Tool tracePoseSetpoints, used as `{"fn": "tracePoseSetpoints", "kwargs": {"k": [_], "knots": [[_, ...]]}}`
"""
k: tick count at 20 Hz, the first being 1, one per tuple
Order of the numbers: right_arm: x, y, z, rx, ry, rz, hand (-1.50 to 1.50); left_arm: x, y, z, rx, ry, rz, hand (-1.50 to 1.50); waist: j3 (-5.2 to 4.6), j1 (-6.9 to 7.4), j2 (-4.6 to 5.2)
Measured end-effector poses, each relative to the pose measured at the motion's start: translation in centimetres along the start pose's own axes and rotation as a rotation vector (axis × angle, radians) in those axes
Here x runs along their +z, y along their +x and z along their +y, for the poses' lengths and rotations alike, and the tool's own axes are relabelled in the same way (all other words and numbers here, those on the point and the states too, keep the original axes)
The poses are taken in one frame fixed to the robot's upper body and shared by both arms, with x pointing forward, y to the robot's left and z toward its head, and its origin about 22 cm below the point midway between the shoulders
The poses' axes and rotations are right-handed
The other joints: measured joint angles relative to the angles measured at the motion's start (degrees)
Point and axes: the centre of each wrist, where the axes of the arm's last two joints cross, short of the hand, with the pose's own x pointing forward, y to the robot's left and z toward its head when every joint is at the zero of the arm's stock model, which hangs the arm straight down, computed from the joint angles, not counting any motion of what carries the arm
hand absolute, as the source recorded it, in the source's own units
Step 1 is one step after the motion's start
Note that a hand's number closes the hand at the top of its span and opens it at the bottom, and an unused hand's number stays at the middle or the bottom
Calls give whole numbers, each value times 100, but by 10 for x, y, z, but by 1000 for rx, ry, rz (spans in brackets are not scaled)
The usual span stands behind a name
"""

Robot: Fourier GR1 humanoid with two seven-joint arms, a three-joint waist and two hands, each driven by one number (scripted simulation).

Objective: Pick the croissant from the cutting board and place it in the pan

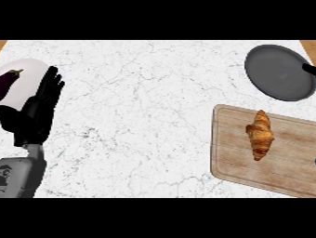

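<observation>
Lengthwise, croissant (260,134) on cutting board (284,162), ends pointing near and far

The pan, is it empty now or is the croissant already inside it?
Empty. The pan shows only its bare dark inside, and the croissant lies on the cutting board below it.
</observation>
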Motion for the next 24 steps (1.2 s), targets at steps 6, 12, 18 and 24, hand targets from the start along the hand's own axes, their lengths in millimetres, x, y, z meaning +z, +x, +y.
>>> {"fn": "tracePoseSetpoints", "kwargs": {"k": [6,12,18,24], "knots": [[-10,-8,13,31,15,86,-150,2,0,2,-1,0,1,0,1,4,0],[-24,-21,22,31,81,95,-150,0,6,0,-2,-5,-7,0,1,7,1],[-33,-29,40,56,146,91,-150,4,0,6,-8,8,1,0,2,6,1],[-45,-25,58,112,188,110,-150,1,3,5,-9,2,-3,0,1,2,1]]}}
